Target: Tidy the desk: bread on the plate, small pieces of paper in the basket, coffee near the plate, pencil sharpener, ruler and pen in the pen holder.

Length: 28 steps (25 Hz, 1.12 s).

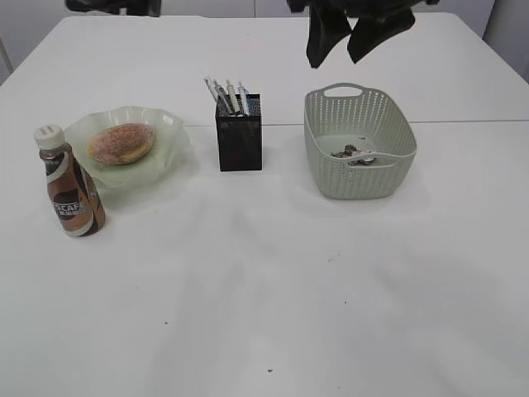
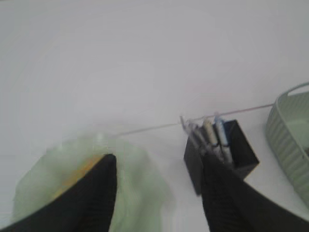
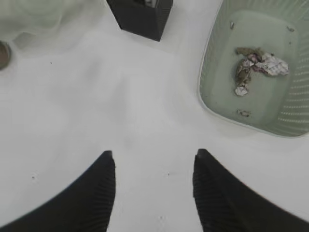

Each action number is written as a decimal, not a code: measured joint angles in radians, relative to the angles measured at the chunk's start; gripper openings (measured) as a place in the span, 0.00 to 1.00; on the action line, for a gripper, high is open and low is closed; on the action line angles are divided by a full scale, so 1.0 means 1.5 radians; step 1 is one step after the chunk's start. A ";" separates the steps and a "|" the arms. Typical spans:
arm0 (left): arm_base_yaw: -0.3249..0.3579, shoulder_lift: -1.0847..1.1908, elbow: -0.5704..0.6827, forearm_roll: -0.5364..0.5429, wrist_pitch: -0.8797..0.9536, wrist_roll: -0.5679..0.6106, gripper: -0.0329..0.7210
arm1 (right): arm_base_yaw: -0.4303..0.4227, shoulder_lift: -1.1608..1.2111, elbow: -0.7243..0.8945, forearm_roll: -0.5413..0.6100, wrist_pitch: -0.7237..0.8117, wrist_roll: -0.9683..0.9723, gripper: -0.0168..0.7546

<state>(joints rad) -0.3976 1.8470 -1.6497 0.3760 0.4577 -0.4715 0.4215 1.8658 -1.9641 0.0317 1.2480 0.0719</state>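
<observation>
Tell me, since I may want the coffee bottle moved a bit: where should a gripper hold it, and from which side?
Grip the coffee bottle around its brown body, below the white cap. It stands upright, so come in level from the front or left: the plate sits close behind on its right.

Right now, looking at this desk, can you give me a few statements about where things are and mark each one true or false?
1. The bread lies on the plate. True.
2. The basket is empty. False: crumpled paper pieces lie in it.
3. The coffee stands upright beside the plate. True.
4. The pen holder lies tipped over. False: it stands upright with pens sticking out.
5. The right gripper holds a pen. False: its jaws are open and hold nothing.
</observation>
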 joint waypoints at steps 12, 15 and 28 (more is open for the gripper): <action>-0.004 -0.232 0.000 -0.179 0.510 0.165 0.53 | 0.000 -0.171 -0.006 0.053 0.006 0.002 0.63; -0.004 -0.303 0.000 -0.209 0.527 0.170 0.53 | 0.000 -0.226 -0.006 0.067 0.009 -0.007 0.63; -0.007 -0.661 0.181 -0.295 0.537 0.254 0.53 | 0.000 -0.570 0.264 0.038 0.013 -0.026 0.63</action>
<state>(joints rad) -0.4084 0.8562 -1.3783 -0.0670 1.2634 -0.0911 0.4215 1.0111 -1.5674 0.0891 1.2670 0.0323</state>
